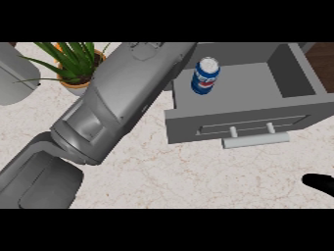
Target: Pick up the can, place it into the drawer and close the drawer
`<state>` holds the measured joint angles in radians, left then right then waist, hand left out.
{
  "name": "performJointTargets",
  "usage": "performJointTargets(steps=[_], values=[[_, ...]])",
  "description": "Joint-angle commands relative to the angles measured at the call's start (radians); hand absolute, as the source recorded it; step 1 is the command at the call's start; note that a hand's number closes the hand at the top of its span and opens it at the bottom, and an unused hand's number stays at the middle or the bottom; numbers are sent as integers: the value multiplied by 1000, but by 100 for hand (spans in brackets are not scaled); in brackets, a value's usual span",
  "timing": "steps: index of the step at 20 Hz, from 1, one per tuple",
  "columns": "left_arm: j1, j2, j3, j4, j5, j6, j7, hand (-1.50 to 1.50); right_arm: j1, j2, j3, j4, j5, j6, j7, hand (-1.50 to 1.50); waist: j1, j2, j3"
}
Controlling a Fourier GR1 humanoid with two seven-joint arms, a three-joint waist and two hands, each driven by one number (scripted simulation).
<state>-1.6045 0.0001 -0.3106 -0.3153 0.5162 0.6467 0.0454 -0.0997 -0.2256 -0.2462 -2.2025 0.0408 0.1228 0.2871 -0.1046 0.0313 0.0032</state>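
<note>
The can [205, 75] stands upright inside the open drawer [299, 105], near its left wall: placement is done, closing remains. The left hand is hidden; the right hand [330, 187], below the drawer, holds nothing; finger state unreadable.

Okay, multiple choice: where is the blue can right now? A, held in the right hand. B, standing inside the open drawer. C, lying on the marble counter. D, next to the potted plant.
B: the can stands upright on the floor of the open drawer, near its left rear corner.
</note>
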Motion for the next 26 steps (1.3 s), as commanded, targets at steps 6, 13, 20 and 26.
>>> performJointTargets(steps=[6, 13, 20, 26], values=[[-2, 0, 29, -17, 95, -2, -30, -150, -51, -80, 135, 99, 303, 9, -106, -150, 26, -4, -1], [-43, 0, 25, 14, 85, 7, -61, -150, -140, -94, 272, 292, 564, -66, -183, -150, 74, -10, -2], [-40, 0, 11, 54, 63, -10, -68, -150, -296, -71, 363, 566, 750, -142, -207, -150, 90, -9, -2], [-30, 24, 45, 22, 71, -41, -48, -150, -365, -56, 375, 831, 853, -272, -329, -150, 108, -17, -2]])
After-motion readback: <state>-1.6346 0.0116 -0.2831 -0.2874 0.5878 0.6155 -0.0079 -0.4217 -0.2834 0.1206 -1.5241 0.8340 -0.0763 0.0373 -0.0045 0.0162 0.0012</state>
